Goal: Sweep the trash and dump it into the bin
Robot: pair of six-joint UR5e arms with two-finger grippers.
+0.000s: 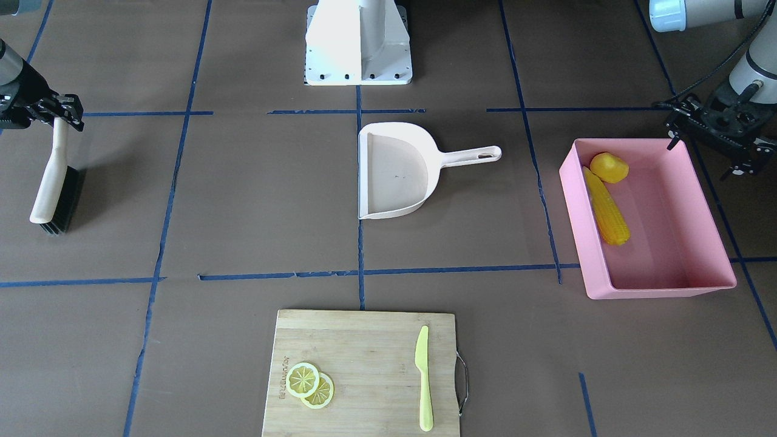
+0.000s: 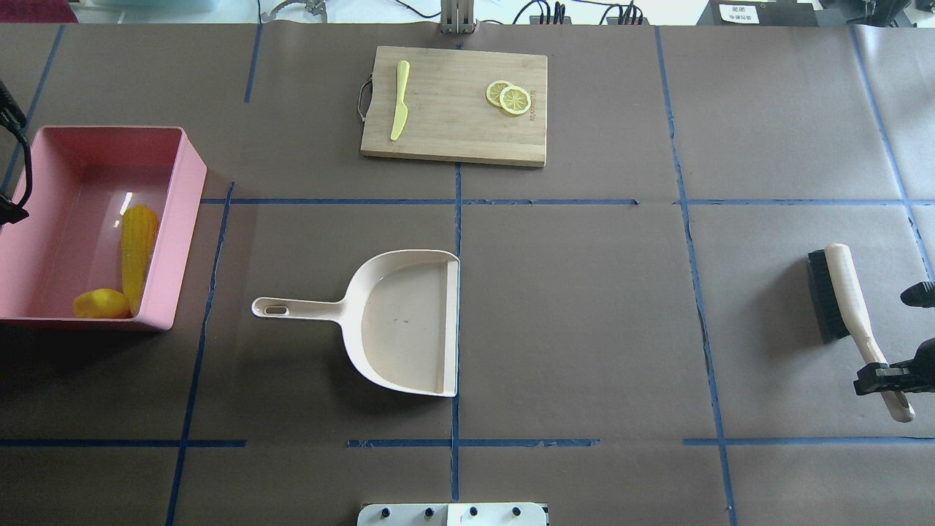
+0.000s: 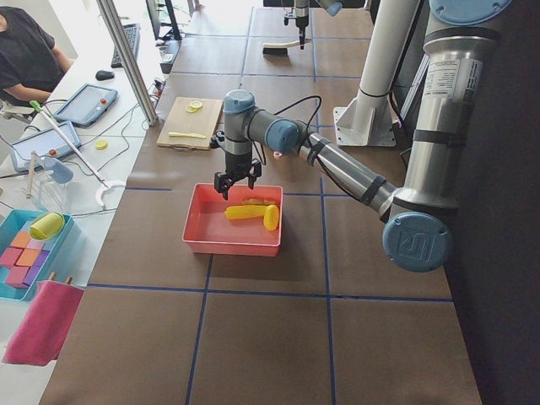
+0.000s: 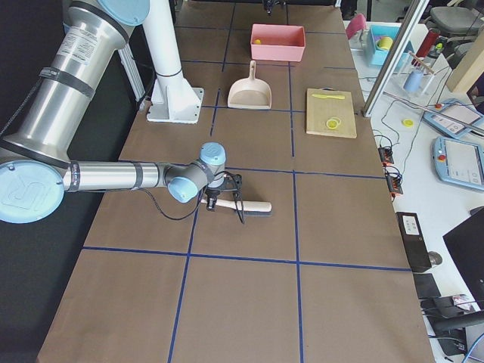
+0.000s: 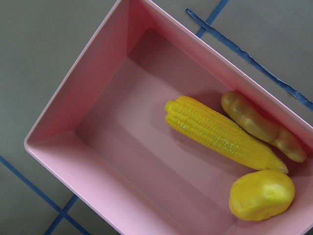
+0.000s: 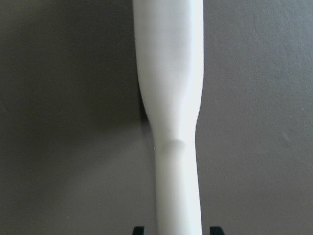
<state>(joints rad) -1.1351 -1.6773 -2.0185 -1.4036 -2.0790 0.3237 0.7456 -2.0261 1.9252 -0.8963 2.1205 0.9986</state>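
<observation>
1. Front-facing view: the left gripper [image 1: 698, 159] hangs over the bin's end nearest the robot, its jaws spread and holding nothing. The bin [image 1: 661, 291] is a smooth pink plastic box with sloping walls, on the robot's left side of the table. Inside it, the ribbed yellow corn cob [image 1: 607, 212] lies along one long wall. The rounded potato-like lump [image 1: 609, 167] is at the cob's end nearer the robot. On the robot's far right, the right gripper [image 1: 68, 112] is opening around the cream handle of a black-bristled brush [image 1: 51, 182].
2. Overhead view: the cream dustpan [image 2: 405, 321] is smooth and D-shaped. It lies mid-table with its slotted handle pointing toward the bin. At the far edge, a bamboo cutting board [image 2: 453, 139] bears two overlapping lemon slices [image 2: 509, 96] and a light-green plastic knife [image 2: 399, 109].
3. Left side view: the near arm's fingers stand apart above the bin.
4. Left wrist view: the knobbly tan ginger root [image 5: 261, 127] lies between the cob and the bin wall, and the lump is just beside the cob's tapered tip.
5. Right wrist view: the glossy, waisted handle fills the middle, with black fingertips [image 6: 139, 230] on either side of it.
</observation>
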